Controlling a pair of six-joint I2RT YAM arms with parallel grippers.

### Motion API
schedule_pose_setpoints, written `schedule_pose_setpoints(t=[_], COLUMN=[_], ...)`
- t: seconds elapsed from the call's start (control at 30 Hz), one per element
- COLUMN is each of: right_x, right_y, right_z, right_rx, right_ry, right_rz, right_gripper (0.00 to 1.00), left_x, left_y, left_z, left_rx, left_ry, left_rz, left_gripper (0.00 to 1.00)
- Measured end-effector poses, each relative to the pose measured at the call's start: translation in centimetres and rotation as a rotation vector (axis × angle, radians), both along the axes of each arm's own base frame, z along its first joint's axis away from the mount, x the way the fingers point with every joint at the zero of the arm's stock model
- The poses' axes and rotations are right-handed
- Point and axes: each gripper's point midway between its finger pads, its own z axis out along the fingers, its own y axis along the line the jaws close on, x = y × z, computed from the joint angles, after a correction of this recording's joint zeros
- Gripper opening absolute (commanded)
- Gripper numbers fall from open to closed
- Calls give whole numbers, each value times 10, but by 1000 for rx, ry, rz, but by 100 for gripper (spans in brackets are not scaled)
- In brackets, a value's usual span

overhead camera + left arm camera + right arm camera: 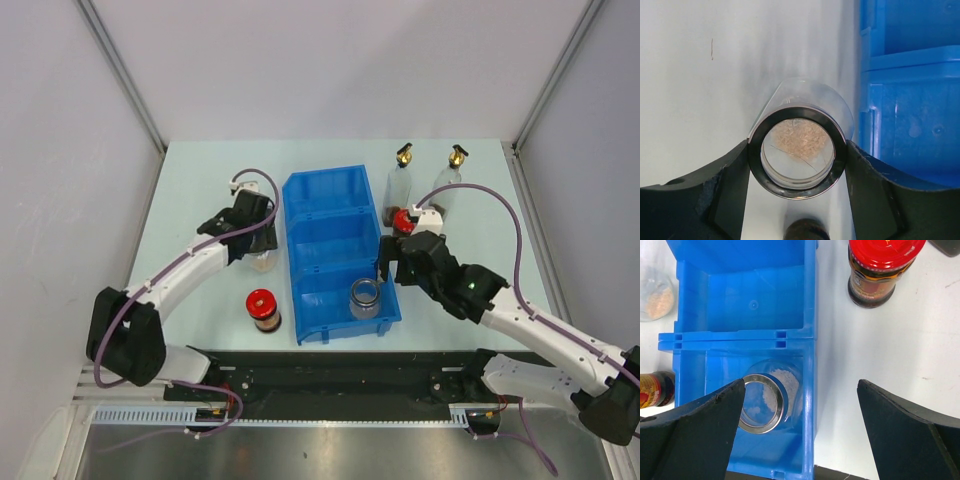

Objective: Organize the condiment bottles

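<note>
- Left fingers clamped on clear jar, on table left of blue bin; likely grip for lifting in.
- Right fingers wide, empty, above near compartment holding matching jar.

Blue three-compartment bin, pale table

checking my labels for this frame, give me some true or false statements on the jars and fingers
1. The left fingers are shut on a clear silver-lidded jar. True.
2. The right fingers stand open, empty. True.
3. Every blue bin compartment holds a jar. False: only the near one, a second clear jar.
4. Both red-lidded jars sit in the bin. False: one red-lidded jar stands left of it, another right.
5. Both gold-spouted bottles stand right of the bin. True.
</note>
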Motion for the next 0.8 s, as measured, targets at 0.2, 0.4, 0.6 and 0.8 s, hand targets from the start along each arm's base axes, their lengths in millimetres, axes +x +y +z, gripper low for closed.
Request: schedule_pose_setpoints(t=[0.2,0.4,0.6,0.8], right_x=[1,5,6,7], right_y=[-7,-16,-22,-31], right_z=[3,7,9,14], right_rx=[9,19,23,38], right_ry=[-4,-13,-15,-25], right_rz=[-21,-55,-72,-95], right_gripper=[100,100,100,100], left_x=[-6,-24,-68,-118], left_y=[-10,-37,-65,-100], left_z=[42,104,129,139], left_rx=[-10,-63,-102,-164], left_ry=[-65,-183,-214,-212], left_rz=[-95,-273,-516,-785], left_gripper=[0,0,0,0])
